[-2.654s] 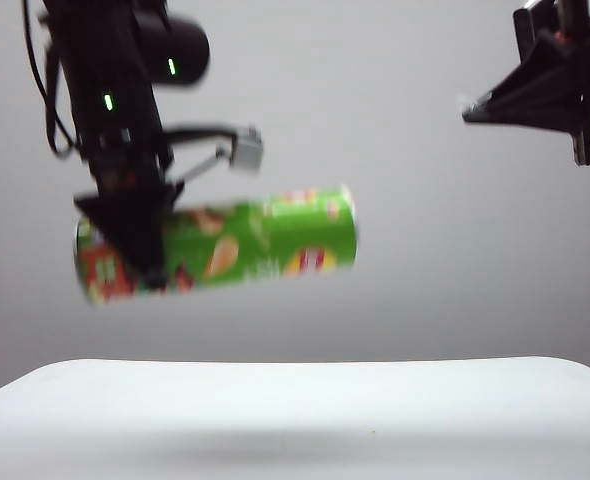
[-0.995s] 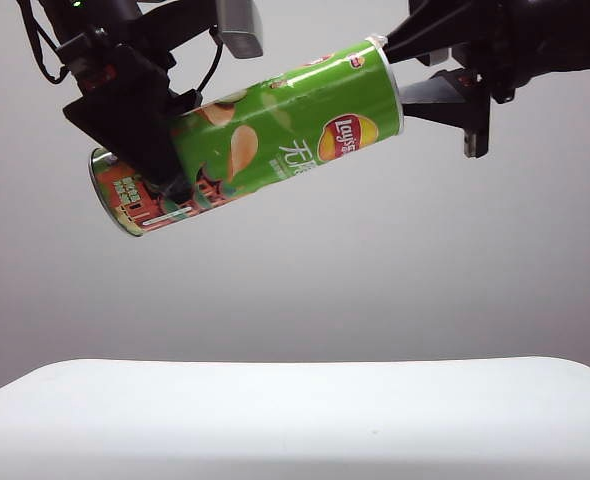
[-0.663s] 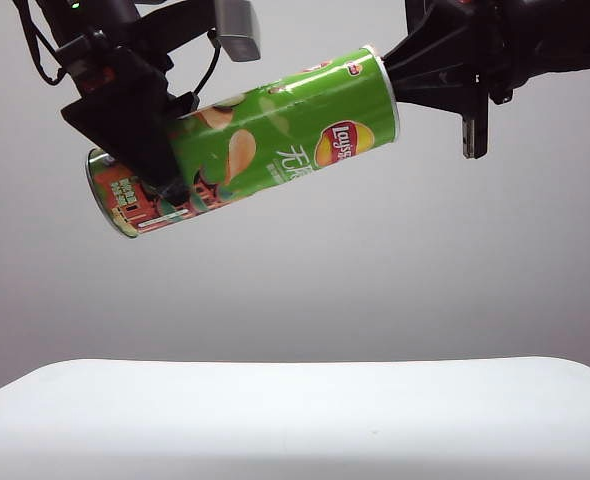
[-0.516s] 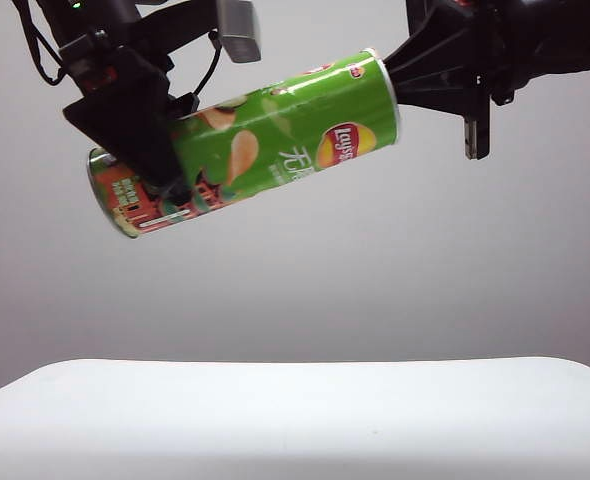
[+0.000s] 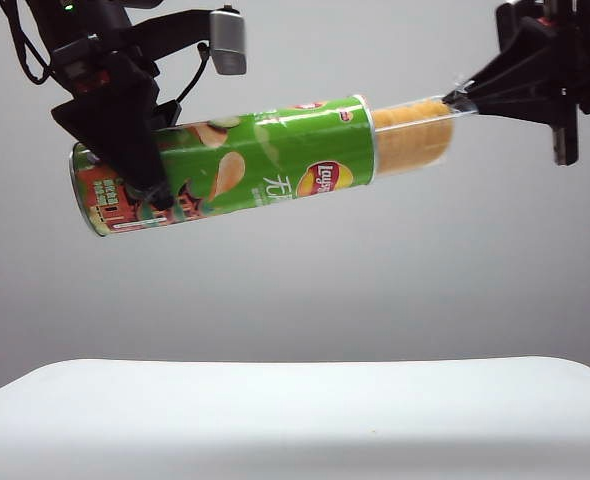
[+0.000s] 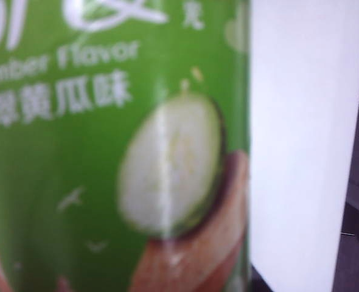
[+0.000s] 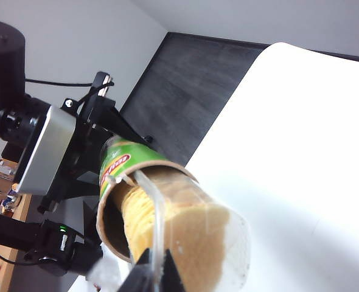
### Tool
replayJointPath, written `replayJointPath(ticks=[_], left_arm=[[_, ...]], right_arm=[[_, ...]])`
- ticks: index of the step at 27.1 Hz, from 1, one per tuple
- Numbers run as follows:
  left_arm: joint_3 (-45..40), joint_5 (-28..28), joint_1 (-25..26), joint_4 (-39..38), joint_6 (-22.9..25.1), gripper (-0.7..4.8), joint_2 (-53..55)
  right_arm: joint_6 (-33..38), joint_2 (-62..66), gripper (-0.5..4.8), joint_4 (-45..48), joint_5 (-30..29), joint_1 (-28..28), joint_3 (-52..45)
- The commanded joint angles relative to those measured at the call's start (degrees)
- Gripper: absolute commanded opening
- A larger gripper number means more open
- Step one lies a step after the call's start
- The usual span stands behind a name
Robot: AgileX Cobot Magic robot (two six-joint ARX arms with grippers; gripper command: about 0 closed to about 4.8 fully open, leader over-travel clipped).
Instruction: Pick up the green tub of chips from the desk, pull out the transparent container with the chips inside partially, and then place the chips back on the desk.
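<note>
I see the green tub of chips [image 5: 225,165] held high in the air, well above the white surface [image 5: 295,400], lying nearly level with its open end tipped slightly up toward the right. From that open end the clear plastic tray [image 5: 413,135] sticks out partway, and the stack of orange-yellow chips [image 5: 407,138] shows through it.

My left gripper [image 5: 140,165] grasps the tub near its closed, orange-red end, fingers clamped around the can; the left wrist camera is filled with the green label [image 6: 115,146]. My right gripper [image 5: 465,98] sits just past the tray's rounded end, its fingers clenched on the tray's thin rim, as the right wrist camera shows at the tray's edge [image 7: 158,231].

As I judge it, the pick-up is done and the partial pull-out looks achieved. What is left is to bring the tub down and set it on the surface.
</note>
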Motion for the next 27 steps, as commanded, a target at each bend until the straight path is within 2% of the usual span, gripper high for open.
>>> replayJointPath(ticks=[1,5,11,15,16,17,18,19,20,25,27], left_arm=[[0.07,2.03,-0.59,-1.7,2.27,2.76,-0.5],[0.07,3.28,-0.59,-0.35,2.21,2.76,-0.5],[0.07,6.78,-0.59,4.61,-1.62,2.75,-0.52],[0.07,6.32,-0.59,4.15,-1.64,2.75,-0.52],[0.07,6.32,-0.5,4.11,-1.64,2.75,-0.52],[0.07,6.27,-0.48,4.02,-1.64,2.75,-0.52],[0.07,5.92,-0.44,3.82,-1.64,2.75,-0.52],[0.07,5.25,-0.22,3.45,-1.62,2.75,-0.5],[0.07,4.98,0.0,3.23,-1.6,2.75,-0.5],[0.07,5.14,2.49,1.84,-1.62,2.75,-0.5],[0.04,5.01,3.56,1.25,-1.33,2.75,-0.17]], right_arm=[[-0.59,-0.2,-0.07,0.96,-0.55,-0.35,0.42],[-0.61,-0.2,-0.07,0.76,-0.35,0.77,0.39],[-0.61,-0.2,-0.08,0.48,-0.11,2.27,0.39],[-0.72,-0.2,-0.04,0.28,0.09,2.1,0.39],[-0.9,-0.22,0.12,0.31,0.09,2.1,0.39],[-1.05,-0.2,0.55,0.35,0.07,1.97,0.39],[-1.05,-0.22,1.29,0.44,-0.17,1.53,0.42],[-1.07,-0.22,1.77,0.5,-0.44,0.85,0.42],[-1.07,-0.31,2.03,0.46,-0.9,-0.04,0.42],[-1.03,-0.48,2.23,0.72,-8.81,-7.61,0.5],[-0.31,-1.05,2.25,-0.2,-9.62,-10.8,0.5]])
